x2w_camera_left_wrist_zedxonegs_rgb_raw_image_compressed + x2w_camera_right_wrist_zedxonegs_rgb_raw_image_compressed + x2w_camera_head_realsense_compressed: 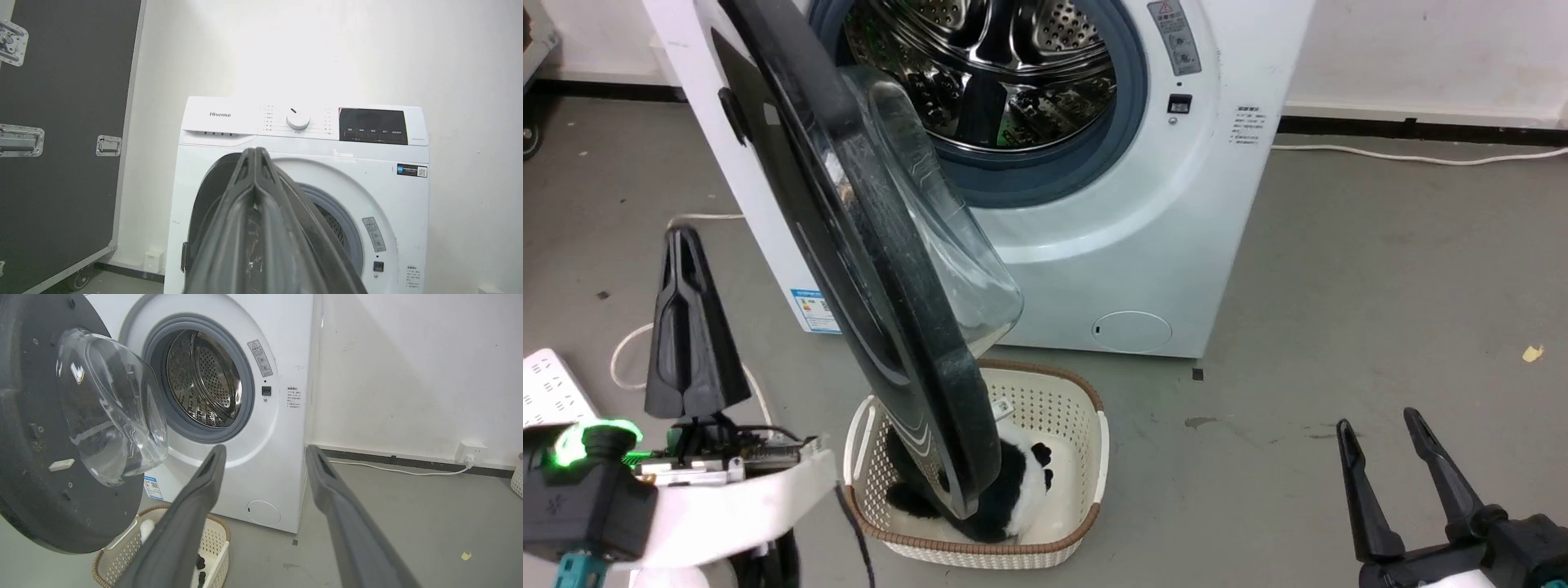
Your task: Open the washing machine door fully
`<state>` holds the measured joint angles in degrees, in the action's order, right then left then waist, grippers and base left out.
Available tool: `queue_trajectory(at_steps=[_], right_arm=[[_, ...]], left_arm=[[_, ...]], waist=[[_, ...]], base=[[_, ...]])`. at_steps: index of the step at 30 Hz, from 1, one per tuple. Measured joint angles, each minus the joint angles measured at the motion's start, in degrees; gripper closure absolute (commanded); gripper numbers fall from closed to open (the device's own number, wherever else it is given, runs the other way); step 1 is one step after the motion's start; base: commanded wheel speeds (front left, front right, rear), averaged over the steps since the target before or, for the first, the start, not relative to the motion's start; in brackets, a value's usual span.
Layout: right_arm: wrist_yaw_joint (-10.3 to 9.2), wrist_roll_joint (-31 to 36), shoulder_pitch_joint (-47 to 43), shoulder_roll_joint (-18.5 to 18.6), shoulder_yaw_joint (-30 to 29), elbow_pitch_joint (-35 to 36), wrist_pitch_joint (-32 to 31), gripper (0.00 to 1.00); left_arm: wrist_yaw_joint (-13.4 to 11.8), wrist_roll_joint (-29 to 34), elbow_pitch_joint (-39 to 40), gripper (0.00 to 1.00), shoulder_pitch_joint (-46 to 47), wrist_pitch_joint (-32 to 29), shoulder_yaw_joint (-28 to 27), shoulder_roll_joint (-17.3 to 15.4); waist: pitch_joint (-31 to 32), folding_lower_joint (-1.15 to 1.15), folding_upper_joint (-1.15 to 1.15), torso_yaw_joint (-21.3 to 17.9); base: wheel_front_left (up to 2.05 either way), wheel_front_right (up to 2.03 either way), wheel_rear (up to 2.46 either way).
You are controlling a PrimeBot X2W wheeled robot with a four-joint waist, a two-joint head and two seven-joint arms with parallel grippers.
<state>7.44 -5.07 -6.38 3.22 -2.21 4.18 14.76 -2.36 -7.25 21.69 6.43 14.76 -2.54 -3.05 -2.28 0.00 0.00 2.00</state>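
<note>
The door (874, 269) stands swung out from the washer (1143, 245), hinged on my left and nearly edge-on to the head camera, its glass bowl facing the open steel drum (996, 73). In the head view its lower rim hangs in front of a cream basket (1086, 425) on the floor, where a black-and-white plush toy (1033, 478) lies. My left gripper (684, 245) points upward to the left of the door, apart from it, fingers pressed together with nothing between them. My right gripper (1378, 420) sits at the lower right, well apart from the washer, fingers spread wide and empty. From the right wrist, the door's dark inner face and bowl fill the left side, with the drum opening beyond.
</note>
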Motion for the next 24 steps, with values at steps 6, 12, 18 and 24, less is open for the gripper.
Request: queue_trajectory(at_steps=[6,12,18,24], right_arm=[[0.0,-0.47,0.08,-0.02,0.0,-0.24,0.0,0.0],[0.0,-0.6,0.11,-0.04,0.08,-0.66,0.0,0.0],[0.0,-1.46,0.23,-0.07,0.35,-1.08,0.0,0.0],[0.0,-1.91,1.02,-0.08,0.67,-1.35,0.0,0.0]], left_arm=[[0.37,-0.46,1.68,1.0,-0.12,-0.54,6.3,0.07],[1.23,-1.75,-2.58,1.0,-1.99,-3.24,15.21,0.24],[1.31,-3.7,-11.26,1.0,-3.08,-6.91,23.52,0.32],[-0.66,-6.84,-21.3,1.0,-2.94,-7.48,25.82,0.31]], waist=[[0.14,0.0,0.0,-0.65],[-0.16,0.0,0.0,-1.07],[-0.87,0.0,0.0,-1.35],[-1.59,0.0,0.0,-1.84]], base=[[0.0,0.0,0.0],[0.0,0.0,0.0],[0.0,0.0,0.0],[0.0,0.0,0.0]])
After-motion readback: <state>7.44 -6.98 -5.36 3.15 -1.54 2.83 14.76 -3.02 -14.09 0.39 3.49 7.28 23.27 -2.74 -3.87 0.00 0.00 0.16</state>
